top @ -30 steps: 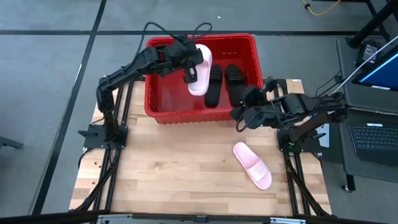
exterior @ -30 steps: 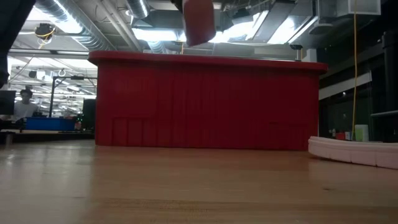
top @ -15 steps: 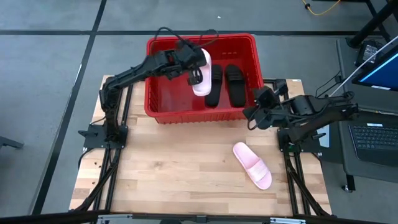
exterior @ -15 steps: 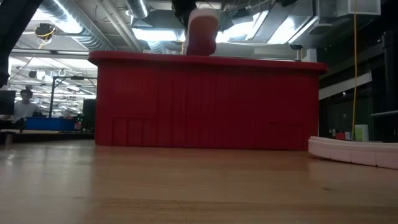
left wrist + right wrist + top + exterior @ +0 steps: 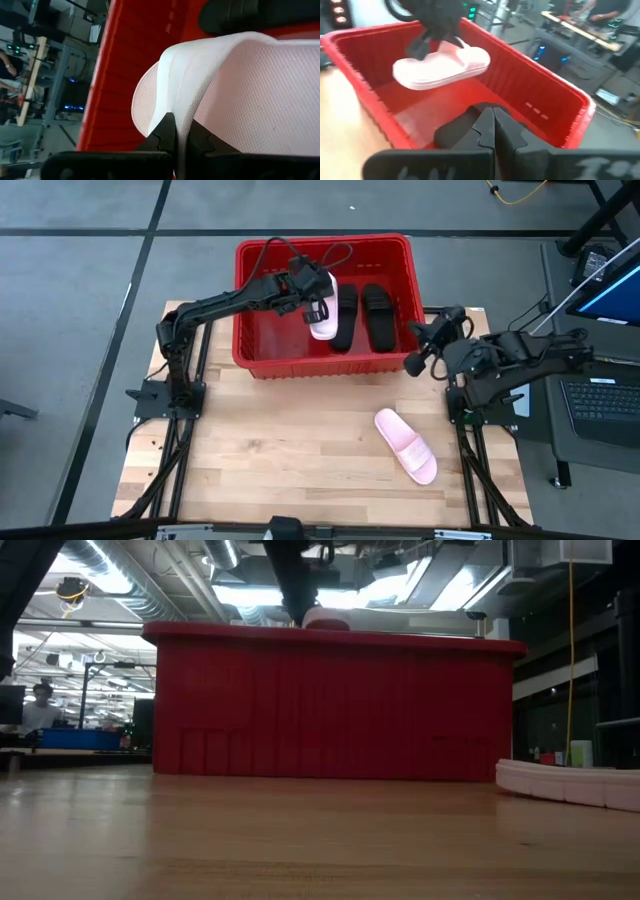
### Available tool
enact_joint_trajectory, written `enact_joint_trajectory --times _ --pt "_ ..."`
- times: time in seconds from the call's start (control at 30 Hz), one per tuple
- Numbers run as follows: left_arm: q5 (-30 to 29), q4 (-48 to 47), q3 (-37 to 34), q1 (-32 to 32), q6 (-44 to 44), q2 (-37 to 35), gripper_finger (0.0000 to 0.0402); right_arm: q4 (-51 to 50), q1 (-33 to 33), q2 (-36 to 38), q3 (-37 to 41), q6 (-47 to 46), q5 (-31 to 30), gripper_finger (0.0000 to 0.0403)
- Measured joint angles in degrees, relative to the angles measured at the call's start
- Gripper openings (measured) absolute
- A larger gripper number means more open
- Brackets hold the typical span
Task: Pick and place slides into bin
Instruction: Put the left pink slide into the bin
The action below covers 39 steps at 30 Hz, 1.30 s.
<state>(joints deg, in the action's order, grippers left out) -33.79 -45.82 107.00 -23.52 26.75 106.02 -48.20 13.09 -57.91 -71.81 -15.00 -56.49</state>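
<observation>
Slides: of the four, two black slides (image 5: 362, 314) lie side by side on the floor of the bin (image 5: 262, 352), toward its right half; one pink slide (image 5: 322, 308) is held inside the bin, just left of the black pair and sunk mostly below the rim (the low view shows only its top edge above the near wall); a second pink slide (image 5: 406, 445) lies alone on the table (image 5: 270, 460), near and to the right of the bin, well apart from it. Left gripper (image 5: 305, 298) reaches over the bin from the left, its fingers pinching the edge of the held slide, as the left wrist view shows. Right gripper (image 5: 417, 360) sits outside the bin, just off its right near corner, fingers pressed together on nothing. Judged stage: lowering of the third slide into the bin, with one left to fetch. Risks: if the left fingers part while the slide is tilted, it may land leaning on the nearest black slide, taking up floor needed for the last one; a thin pinch on the edge could also slip early, though the slide would probably still fall inside. The right gripper, close to the bin wall, could nudge the bin when it swings toward the table slide, and must spread its fingers first.
</observation>
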Motion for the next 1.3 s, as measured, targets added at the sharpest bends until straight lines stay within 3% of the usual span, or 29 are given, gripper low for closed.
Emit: enact_joint_trajectory --times 0.4,0.63,1.0,1.3 --pt "2.04 11.75 -6.46 -3.35 3.01 -0.02 0.0003 4.31 -15.13 0.33 0.02 7.22 21.11 0.0000" --pt "6.53 15.15 -9.34 -5.72 4.52 0.03 0.0003 4.29 -22.14 0.31 0.02 13.86 35.35 0.0000" --pt "6.96 17.46 -9.36 -9.39 7.07 0.26 0.0003 4.22 -28.63 0.09 0.02 18.60 40.10 0.0000" --pt "10.21 17.50 -9.36 -11.14 5.71 3.60 0.0003 4.15 -30.24 -0.22 0.02 20.23 40.26 0.0000"
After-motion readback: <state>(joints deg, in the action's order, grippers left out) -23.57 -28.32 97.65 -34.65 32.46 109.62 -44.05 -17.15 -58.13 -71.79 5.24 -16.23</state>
